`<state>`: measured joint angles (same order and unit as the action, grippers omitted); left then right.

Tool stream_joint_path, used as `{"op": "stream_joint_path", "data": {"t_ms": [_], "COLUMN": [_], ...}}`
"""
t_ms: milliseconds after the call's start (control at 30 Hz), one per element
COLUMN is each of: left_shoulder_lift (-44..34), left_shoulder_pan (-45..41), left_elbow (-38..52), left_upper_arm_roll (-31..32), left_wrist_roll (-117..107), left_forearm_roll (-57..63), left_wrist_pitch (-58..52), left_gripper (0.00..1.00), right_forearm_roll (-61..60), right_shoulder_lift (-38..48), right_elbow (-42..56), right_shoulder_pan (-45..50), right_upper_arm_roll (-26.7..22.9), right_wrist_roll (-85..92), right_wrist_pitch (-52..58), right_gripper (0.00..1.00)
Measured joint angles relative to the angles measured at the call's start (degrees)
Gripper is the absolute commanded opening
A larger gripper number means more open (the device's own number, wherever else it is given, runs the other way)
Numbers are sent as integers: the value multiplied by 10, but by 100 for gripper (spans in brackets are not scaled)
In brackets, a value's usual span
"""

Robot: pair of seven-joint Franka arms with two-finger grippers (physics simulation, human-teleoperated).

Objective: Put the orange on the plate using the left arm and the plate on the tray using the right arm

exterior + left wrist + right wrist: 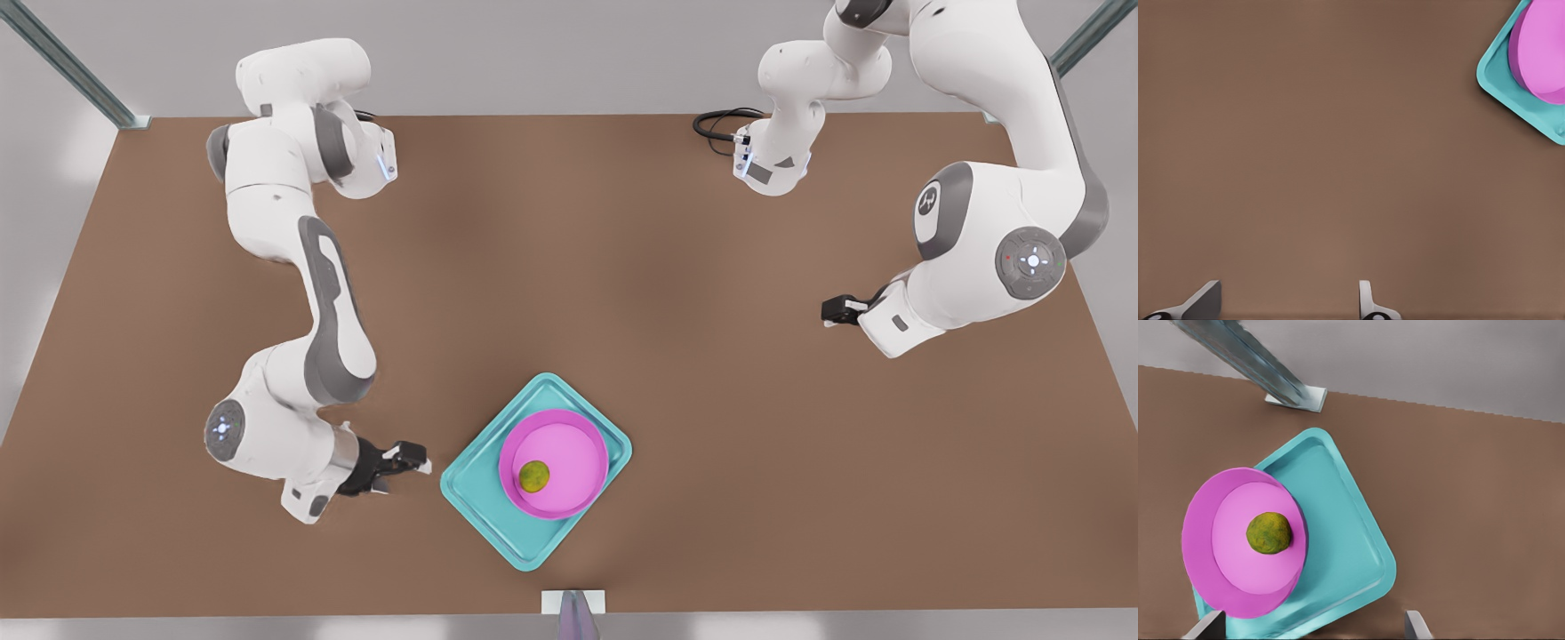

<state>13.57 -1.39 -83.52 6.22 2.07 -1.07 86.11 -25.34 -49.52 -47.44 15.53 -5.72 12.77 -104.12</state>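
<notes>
In the front view, the orange (534,476) sits on the plate (569,440), which rests in the tray (471,487). The right gripper (411,460) is just beside the tray and the left gripper (831,311) well apart. The left wrist view has wide-spread fingers (1205,300) over the bare table (1338,167). The right wrist view adds the right gripper's wide-spread fingers (1417,627) near the orange.

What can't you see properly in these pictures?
- Left wrist view: the picture's edge cuts off the tray and plate.
- Front view: the plate hides part of the tray's floor.
- Right wrist view: the right gripper, open beside the tray, is cut off by the edge.
- Front view: the left gripper, over bare table, is too small to show its fingers; its wrist view shows them open.
- The orange hides its own underside.
</notes>
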Motion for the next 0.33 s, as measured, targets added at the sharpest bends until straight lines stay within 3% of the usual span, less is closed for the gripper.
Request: {"op": "stream_joint_path", "data": {"t_ms": [133,233,333], "left_shoulder_lift": [0,0,-1], "left_shoulder_pan": [0,0,0], "left_elbow": [0,0,0], "left_upper_arm_roll": [0,0,0], "left_wrist_roll": [0,0,-1], "left_forearm_roll": [0,0,1], "left_wrist_pitch": [0,1,0], "left_gripper": [100,100,100], "right_forearm_roll": [150,209,236], "right_shoulder_lift": [162,326,390], "right_elbow": [-3,-176,-246], "right_shoulder_pan": [36,-2,-25], "right_upper_arm_roll": [-10,-2,13], "right_wrist_roll": [-4,-11,-16], "right_wrist_pitch": [174,243,272], "right_gripper": [100,100,100]}}
